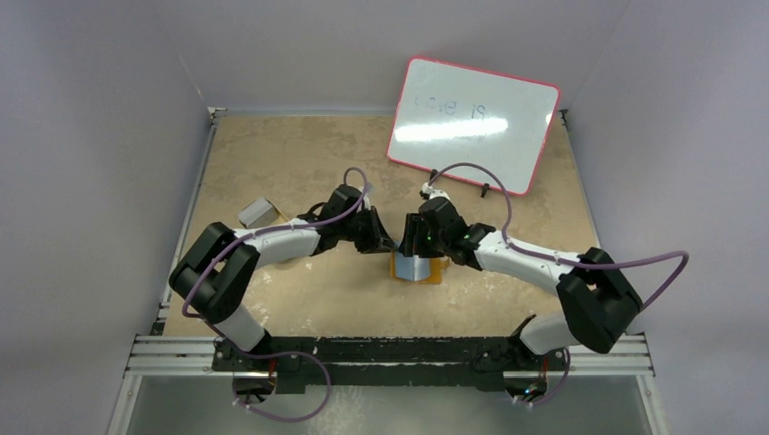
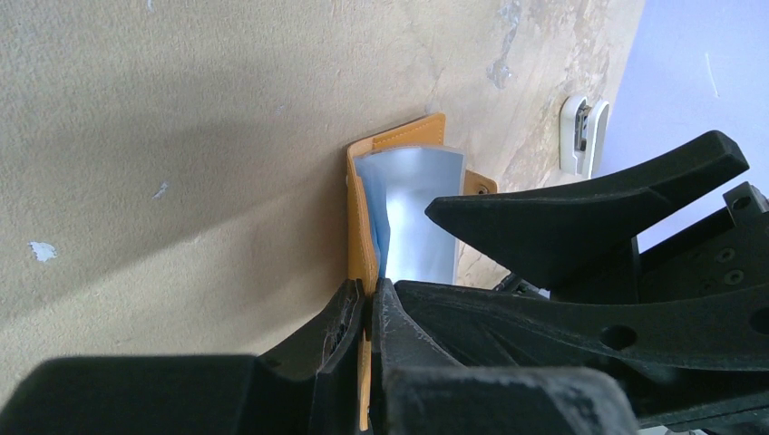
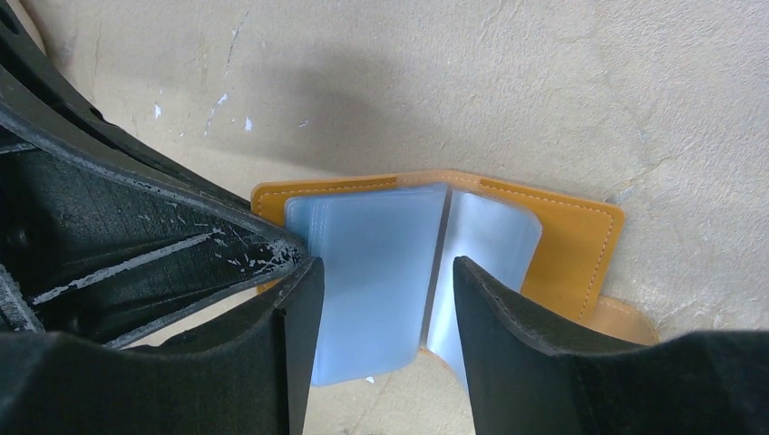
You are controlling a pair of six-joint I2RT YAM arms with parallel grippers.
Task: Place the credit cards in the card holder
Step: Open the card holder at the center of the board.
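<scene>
Orange card holder [image 3: 571, 236], edge clamped in left hand [image 2: 367, 294], right hand [image 3: 383, 272] apart above.

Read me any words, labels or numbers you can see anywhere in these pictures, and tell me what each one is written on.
"Love is": handwritten on the whiteboard, faint; anything after it is lost in the glare.
Card holder: no text or brand mark shows.
Pale blue plastic leaves inside it: no readable print.

Orange-brown card holder [image 3: 567, 237] open on the tan table [image 3: 544, 91], pale blue sleeves [image 3: 376, 272] fanned up from its spine.
</scene>
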